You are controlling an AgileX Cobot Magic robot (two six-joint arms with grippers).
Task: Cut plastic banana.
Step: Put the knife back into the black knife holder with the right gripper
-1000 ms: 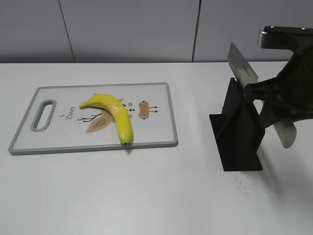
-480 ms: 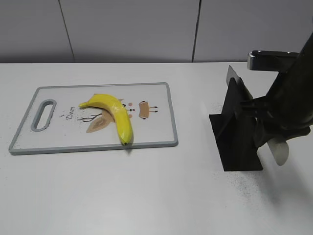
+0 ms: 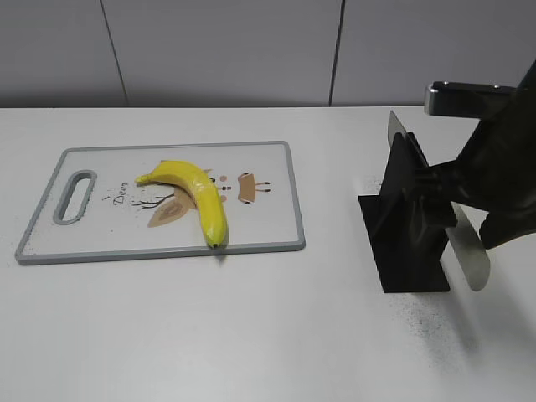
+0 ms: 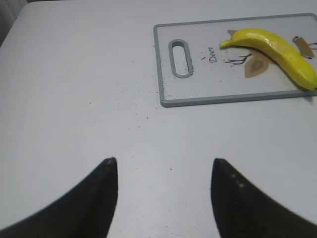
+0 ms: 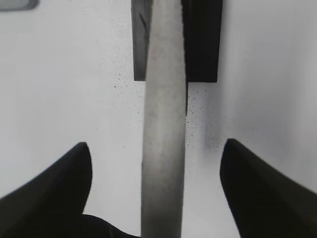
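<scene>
A yellow plastic banana (image 3: 199,191) lies on the white cutting board (image 3: 260,167), and both show in the left wrist view, the banana (image 4: 277,47) on the board (image 4: 198,94). A knife with a pale handle (image 3: 469,258) sits in a black stand (image 3: 406,226). My right gripper (image 3: 469,219) is at that handle. In the right wrist view the handle (image 5: 163,99) runs between the jaws (image 5: 156,144), which are wide apart and not touching it. My left gripper (image 4: 164,159) is open and empty over bare table, left of the board.
The white table (image 3: 251,335) carries dark specks around the stand (image 5: 203,39). A grey panelled wall (image 3: 218,50) runs behind the table. The board's handle slot (image 3: 74,197) is at its left end.
The knife blade, raised high above the stand a second ago, has dropped down into it. The right arm shifted lower and slightly left with the handle. The banana has not moved.
</scene>
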